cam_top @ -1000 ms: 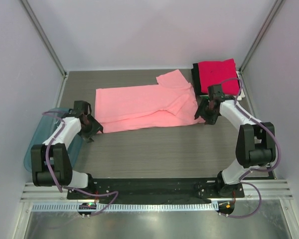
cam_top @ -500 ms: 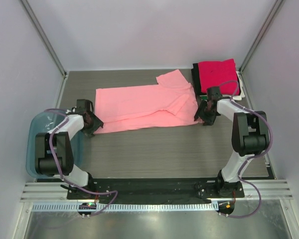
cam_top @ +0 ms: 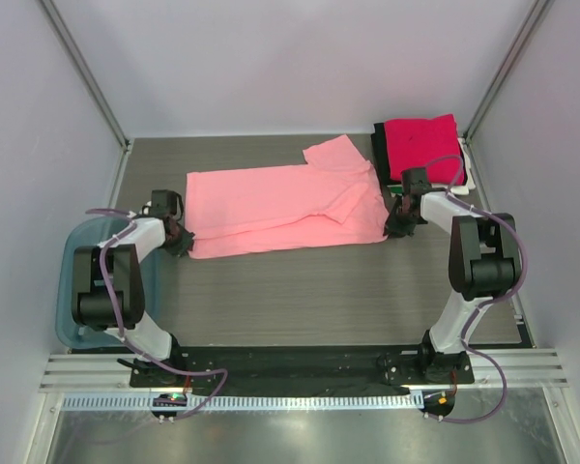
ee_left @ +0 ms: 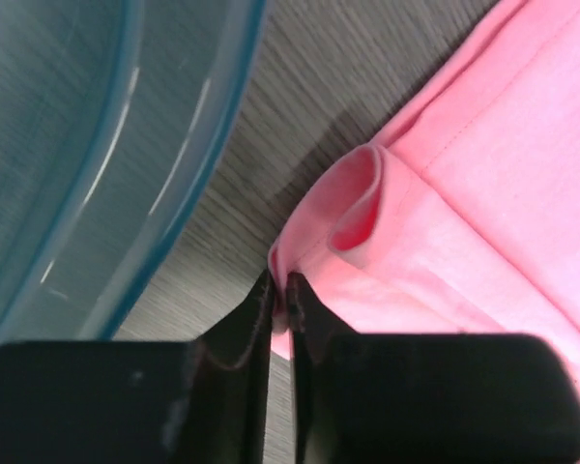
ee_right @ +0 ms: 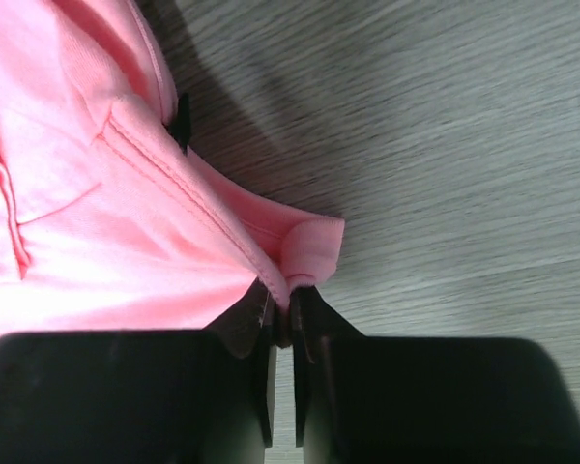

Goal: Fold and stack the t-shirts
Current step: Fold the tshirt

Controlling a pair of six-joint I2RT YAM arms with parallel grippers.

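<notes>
Reaching low, left tool point(ee_left: 280, 288) and right tool point(ee_right: 282, 302) clamp ends of the pink t-shirt point(cam_top: 275, 205).

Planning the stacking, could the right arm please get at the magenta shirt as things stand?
Likely not yet: the right gripper is shut on a corner of the pink shirt. Once released, the magenta shirt lies just beyond it with nothing between.

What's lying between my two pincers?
Top view: the pink t-shirt spans the stretch from left pincer to right pincer, each shut on a corner.
</notes>
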